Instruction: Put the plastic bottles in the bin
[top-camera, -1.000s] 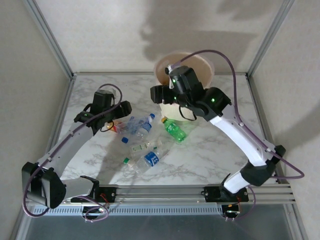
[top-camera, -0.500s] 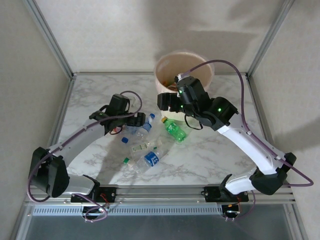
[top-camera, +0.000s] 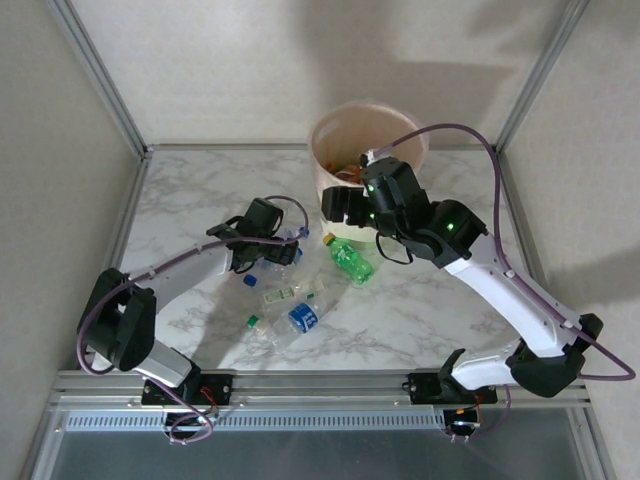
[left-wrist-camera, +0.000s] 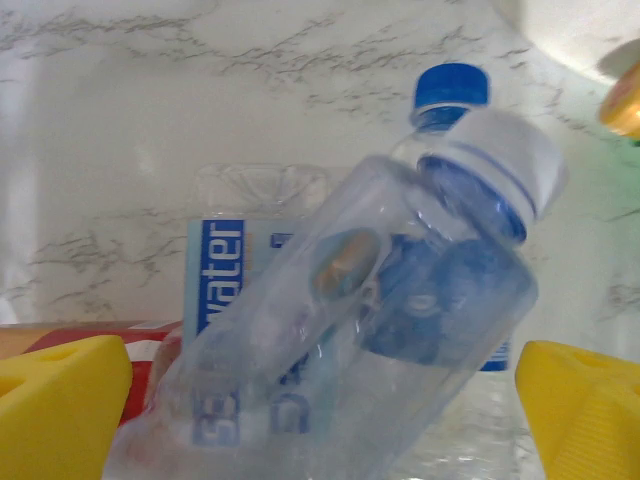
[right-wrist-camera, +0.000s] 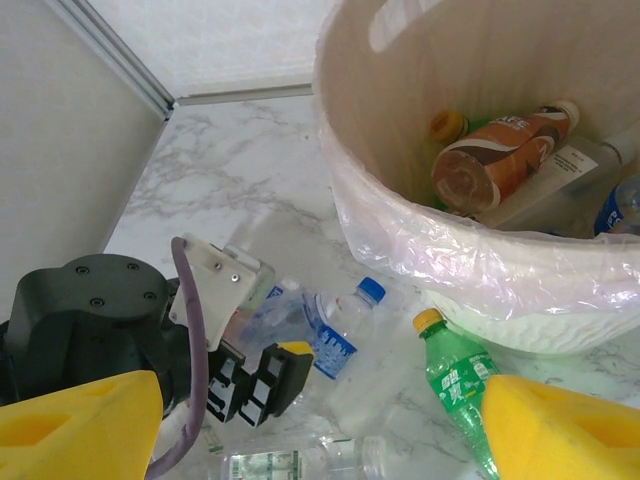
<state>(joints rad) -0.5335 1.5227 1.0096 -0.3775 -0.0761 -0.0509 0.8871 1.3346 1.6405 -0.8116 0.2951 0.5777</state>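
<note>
Bottles (top-camera: 288, 285) of clear and green plastic lie in a loose cluster on the marble-pattern tabletop (top-camera: 190, 190), just in front of the bin (top-camera: 316, 150). The bin stands at the far edge of the tabletop, right of centre. A thin liner (right-wrist-camera: 480, 270) is folded over its rim. Several bottles lie inside the bin, among them an orange-brown bottle (right-wrist-camera: 500, 150) and a clear one with a white label (right-wrist-camera: 572, 168).

Cluster layout:
- A green bottle (top-camera: 350, 262) with an orange cap lies nearest the bin, close to the base of its wall.
- A clear white-capped bottle (left-wrist-camera: 400, 300) lies tilted on top of a second bottle whose label (left-wrist-camera: 225, 270) reads "water".
- Further clear bottles, one with a blue label (top-camera: 300, 318), lie nearer the arm bases.

Left hand (left-wrist-camera: 320, 400): lowered over the left side of the cluster, jaws wide. The yellow fingertips (left-wrist-camera: 60, 400) stand to either side of the clear white-capped bottle and are not closed on it.

Right hand (right-wrist-camera: 320, 430): raised above the tabletop beside the near wall of the bin, jaws wide, nothing between its pads (right-wrist-camera: 560, 430). Its wrist camera looks down on the bin opening, the green bottle and the left hand.
</note>
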